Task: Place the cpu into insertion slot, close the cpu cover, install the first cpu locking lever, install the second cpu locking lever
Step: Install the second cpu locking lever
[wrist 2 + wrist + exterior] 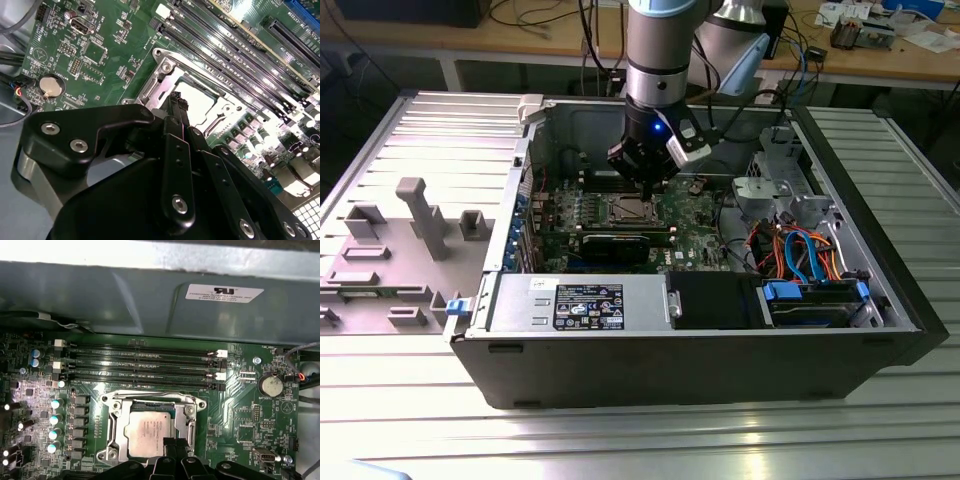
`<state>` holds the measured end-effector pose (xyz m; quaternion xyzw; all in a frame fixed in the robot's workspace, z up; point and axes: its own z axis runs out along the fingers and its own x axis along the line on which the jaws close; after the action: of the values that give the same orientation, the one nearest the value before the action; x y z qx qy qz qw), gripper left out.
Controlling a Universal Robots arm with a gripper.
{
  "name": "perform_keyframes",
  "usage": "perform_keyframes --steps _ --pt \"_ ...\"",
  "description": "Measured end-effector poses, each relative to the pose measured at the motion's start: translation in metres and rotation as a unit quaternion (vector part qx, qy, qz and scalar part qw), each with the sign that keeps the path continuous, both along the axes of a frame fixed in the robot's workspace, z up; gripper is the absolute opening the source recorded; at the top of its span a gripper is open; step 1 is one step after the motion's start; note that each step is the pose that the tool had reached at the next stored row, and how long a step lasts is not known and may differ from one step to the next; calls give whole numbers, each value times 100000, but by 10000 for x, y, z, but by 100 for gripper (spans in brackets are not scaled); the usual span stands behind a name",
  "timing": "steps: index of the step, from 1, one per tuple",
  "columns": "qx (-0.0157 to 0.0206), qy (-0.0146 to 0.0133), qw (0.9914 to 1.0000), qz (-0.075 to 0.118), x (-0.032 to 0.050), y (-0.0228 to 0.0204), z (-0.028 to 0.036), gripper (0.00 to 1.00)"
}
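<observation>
The cpu (pixel 150 432) lies flat in the insertion slot (pixel 630 209) on the green board, its silver-grey top showing. The cpu cover (pixel 112 426) lies down around it as a silver frame, and the chip (pixel 199 102) shows through its cut-out (pixel 159 91). A thin wire lever (pixel 150 396) runs along one edge of the frame. My gripper (pixel 173 444) hangs just over the socket's edge, its black fingertips together and shut, with nothing seen between them. In the exterior view the gripper (pixel 645 183) stands over the socket inside the open computer case.
Long memory slots (pixel 140 365) run beside the socket. A black expansion card (pixel 620 243) and the power-supply box (pixel 580 303) lie toward the case's front. Drive cages and coloured cables (pixel 800 250) fill the exterior view's right. A grey fixture plate (pixel 410 230) sits left.
</observation>
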<state>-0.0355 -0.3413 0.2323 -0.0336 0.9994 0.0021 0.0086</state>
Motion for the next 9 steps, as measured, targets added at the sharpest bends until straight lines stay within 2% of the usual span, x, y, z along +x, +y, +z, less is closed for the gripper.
perform_keyframes --steps 9 --pt "4 -1 100000 -2 0 -1 0 11"
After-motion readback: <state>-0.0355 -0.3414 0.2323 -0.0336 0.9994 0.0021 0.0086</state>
